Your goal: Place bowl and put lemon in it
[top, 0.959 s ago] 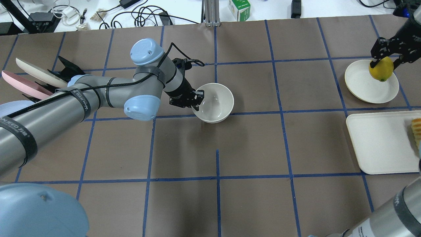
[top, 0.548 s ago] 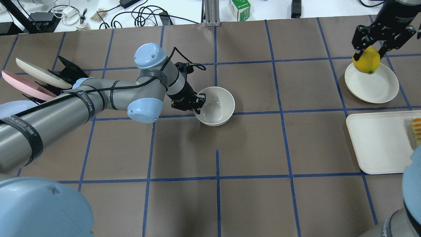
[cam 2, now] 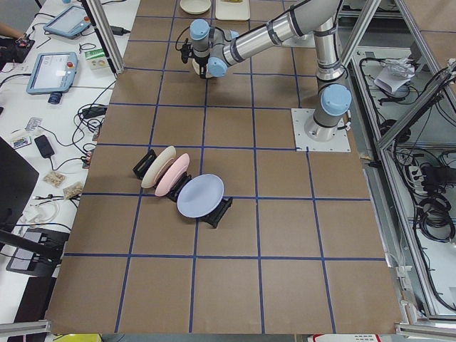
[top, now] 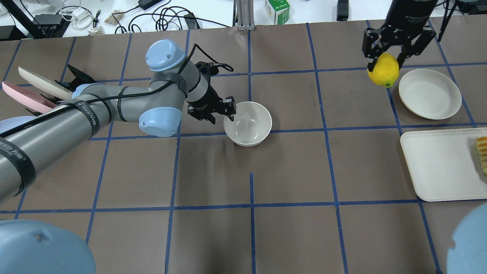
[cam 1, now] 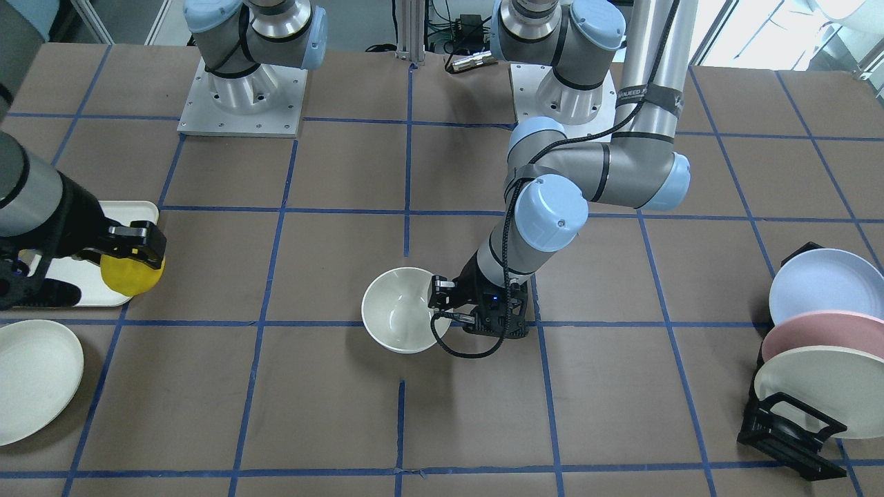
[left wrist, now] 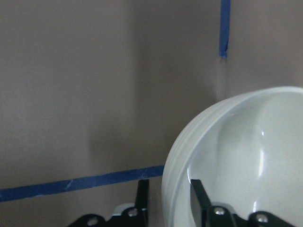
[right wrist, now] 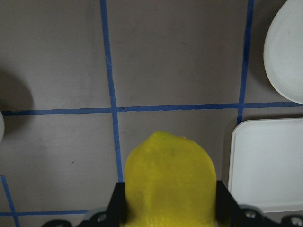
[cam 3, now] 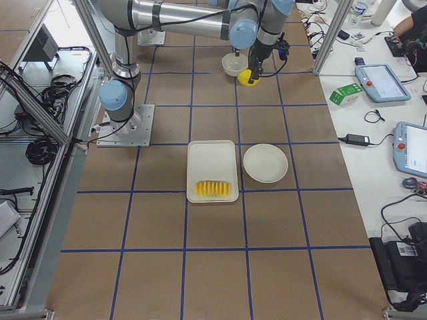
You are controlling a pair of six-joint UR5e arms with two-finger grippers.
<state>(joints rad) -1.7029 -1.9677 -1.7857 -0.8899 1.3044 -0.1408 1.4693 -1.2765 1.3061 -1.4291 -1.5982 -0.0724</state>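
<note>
The cream-white bowl [top: 249,123] stands upright on the brown table mat near the middle; it also shows in the front view [cam 1: 400,310] and the left wrist view [left wrist: 246,156]. My left gripper [top: 227,110] is open, its jaws straddling the bowl's left rim, with a small gap at the outer finger [left wrist: 143,198]. My right gripper [top: 384,57] is shut on the yellow lemon [top: 383,71] and holds it in the air left of the flat plate, far to the right of the bowl. The lemon shows at the bottom middle of the right wrist view [right wrist: 168,179].
A flat cream plate [top: 430,93] lies at the right. A cream tray [top: 441,163] with a row of yellow-orange slices [top: 482,152] lies nearer the robot. A black rack of plates [cam 1: 815,359] stands at the table's left end.
My right gripper has lifted the lemon off the flat plate and carried it left, toward the bowl. My left gripper has loosened on the bowl's rim; the bowl stays put.
</note>
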